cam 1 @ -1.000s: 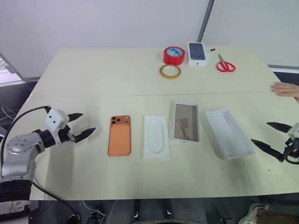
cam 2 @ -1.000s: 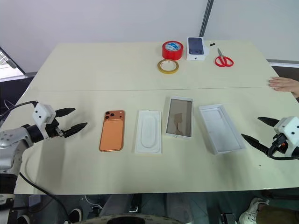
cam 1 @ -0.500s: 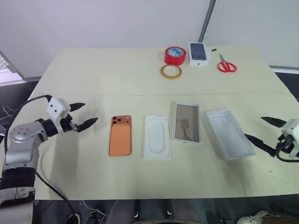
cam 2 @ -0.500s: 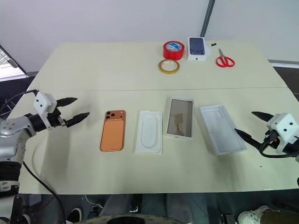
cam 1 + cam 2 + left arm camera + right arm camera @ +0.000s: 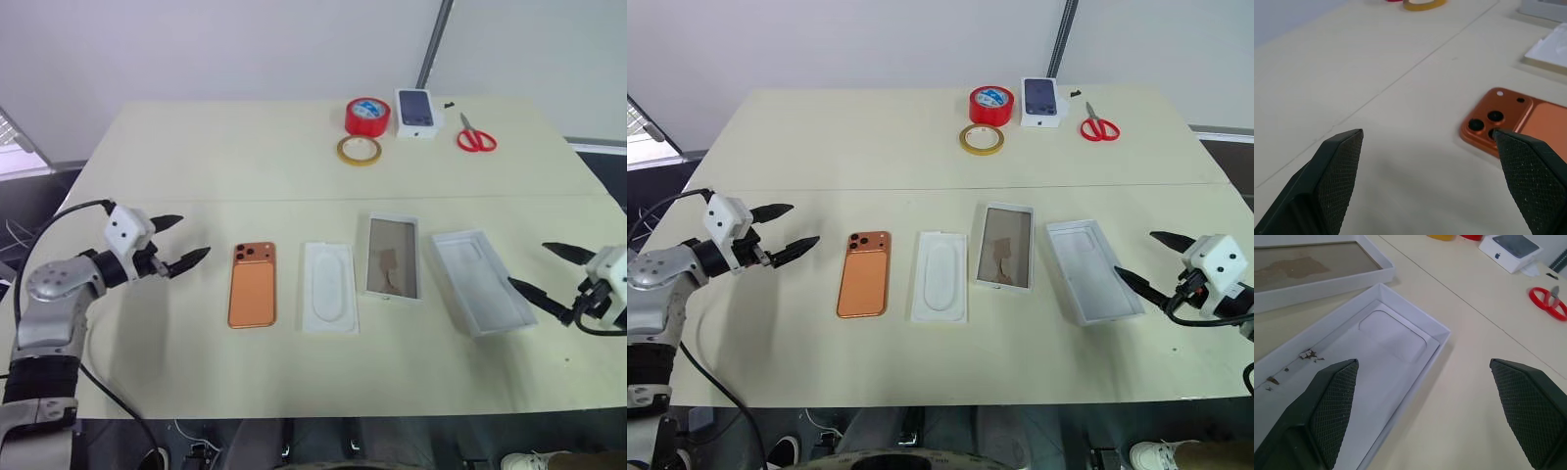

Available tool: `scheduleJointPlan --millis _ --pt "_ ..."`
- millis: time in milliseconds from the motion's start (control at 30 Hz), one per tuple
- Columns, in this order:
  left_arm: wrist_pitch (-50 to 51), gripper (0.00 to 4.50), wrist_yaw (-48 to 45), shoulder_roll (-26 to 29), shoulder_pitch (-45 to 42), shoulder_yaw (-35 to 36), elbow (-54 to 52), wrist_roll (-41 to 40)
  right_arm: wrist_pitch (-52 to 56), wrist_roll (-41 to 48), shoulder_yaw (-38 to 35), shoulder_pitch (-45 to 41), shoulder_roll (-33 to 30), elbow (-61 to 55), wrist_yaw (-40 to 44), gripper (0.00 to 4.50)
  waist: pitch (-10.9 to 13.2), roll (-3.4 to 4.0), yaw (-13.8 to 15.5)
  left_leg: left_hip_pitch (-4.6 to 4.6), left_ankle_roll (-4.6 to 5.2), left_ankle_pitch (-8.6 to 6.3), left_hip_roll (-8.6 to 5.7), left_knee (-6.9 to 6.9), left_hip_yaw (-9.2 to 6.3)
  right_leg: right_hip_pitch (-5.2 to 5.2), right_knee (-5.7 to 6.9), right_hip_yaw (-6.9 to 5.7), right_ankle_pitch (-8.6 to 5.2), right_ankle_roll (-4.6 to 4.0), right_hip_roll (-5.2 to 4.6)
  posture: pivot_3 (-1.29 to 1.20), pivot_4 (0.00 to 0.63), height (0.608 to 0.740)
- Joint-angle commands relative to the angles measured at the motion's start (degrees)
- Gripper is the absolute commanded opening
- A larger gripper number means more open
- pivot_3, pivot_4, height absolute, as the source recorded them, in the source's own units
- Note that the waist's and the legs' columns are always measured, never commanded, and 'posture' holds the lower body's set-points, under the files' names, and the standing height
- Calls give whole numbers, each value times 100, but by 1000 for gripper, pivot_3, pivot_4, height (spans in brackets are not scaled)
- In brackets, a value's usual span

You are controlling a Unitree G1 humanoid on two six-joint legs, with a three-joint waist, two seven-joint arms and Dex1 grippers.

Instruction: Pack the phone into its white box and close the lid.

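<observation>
I see both grippers, left (image 5: 181,245) and right (image 5: 1136,259), spread apart and empty; the phone (image 5: 1528,125) is cut off at the left wrist view's edge.

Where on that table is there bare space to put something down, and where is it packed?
Free: the far-left table area, left of the yellow tape ring, and the strip along the near edge. Crowded: the middle row, where phone, flat insert, brown-lined tray and white tray lie close together, and the far cluster around the red tape and scissors.
</observation>
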Motion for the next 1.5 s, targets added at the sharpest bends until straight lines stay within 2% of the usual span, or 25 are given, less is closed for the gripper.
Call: scheduleJointPlan --millis 33,100,200,300,333,433,533,633,833,1233,1333,1433,1500 --pt "949 4460 58 -10 24 -11 -838 -527 145 106 63 -8 -146 -574 149 4500 0 0 -4 -1 0 0 0 0 0 0 0 0 0 0 0 0 150 740" --pt "1312 4460 151 -45 24 -35 -1201 -648 327 194 134 40 -144 -981 210 4500 0 0 -5 -1 0 0 0 0 0 -1 2 0 0 0 0 0 150 740" --pt "2422 4460 484 -95 -117 -145 -1676 -979 703 373 335 -30 -119 -1719 236 4500 0 0 -7 0 0 0 0 1 0 -1 4 0 0 0 0 0 150 740" --pt "3467 4460 624 35 -165 -682 -2317 -1019 837 314 629 -157 -132 -2168 289 4500 0 0 0 -1 0 0 0 3 -1 0 4 0 0 1 1 0 150 740" --pt "4096 4460 449 135 -241 -819 -2393 -1332 879 311 685 -200 -142 -2213 323 4500 1 -1 3 -1 0 0 -1 4 -1 2 4 0 0 1 1 0 150 740" --pt "5538 4460 513 -127 -595 -827 -2456 -2227 822 240 951 -387 -105 -2230 449 4500 3 -5 25 -2 0 0 -1 8 -4 4 4 -1 0 1 2 0 150 740" --pt "6277 4460 645 -264 -800 -744 -2422 -2652 758 162 1151 -489 -53 -2270 496 4500 4 -7 13 -3 1 0 -2 12 -5 4 4 -2 0 1 3 0 150 740" --pt "7146 4460 1066 -741 -1219 -653 -1893 -2917 678 72 1596 -675 238 -2467 396 4500 4 -7 15 -2 0 1 -2 15 -6 5 6 -2 0 1 6 0 150 740" --pt "8127 4460 1566 -1403 -1582 -477 -1418 -3123 532 -206 1842 -882 554 -2392 53 4500 4 -7 9 -3 -4 4 -2 27 -7 0 17 -1 0 2 13 0 150 740" --pt "8614 4460 1780 -1830 -1947 -1085 -944 -2896 369 -367 1854 -717 659 -2482 -288 4500 4 -7 5 -4 -26 16 -5 28 -9 3 14 -1 0 2 12 0 150 740" --pt "8422 4460 1804 -1802 -1891 -1290 -905 -2731 384 -378 1814 -698 653 -2518 -353 4500 2 -4 7 -1 -26 15 -5 25 -10 3 16 -1 0 2 12 0 150 740" --pt "8304 3634 1978 -1815 -1862 -1390 -687 -2495 353 -405 1778 -634 622 -2541 -393 4500 1 -5 17 1 -26 16 -5 27 -10 9 13 -1 0 2 12 0 150 740" --pt "8347 2681 1986 -1860 -1829 -1347 -609 -2509 360 -410 1779 -625 622 -2551 -421 4500 1 -5 19 1 -26 15 -5 26 -11 10 11 -1 0 2 12 0 150 740"
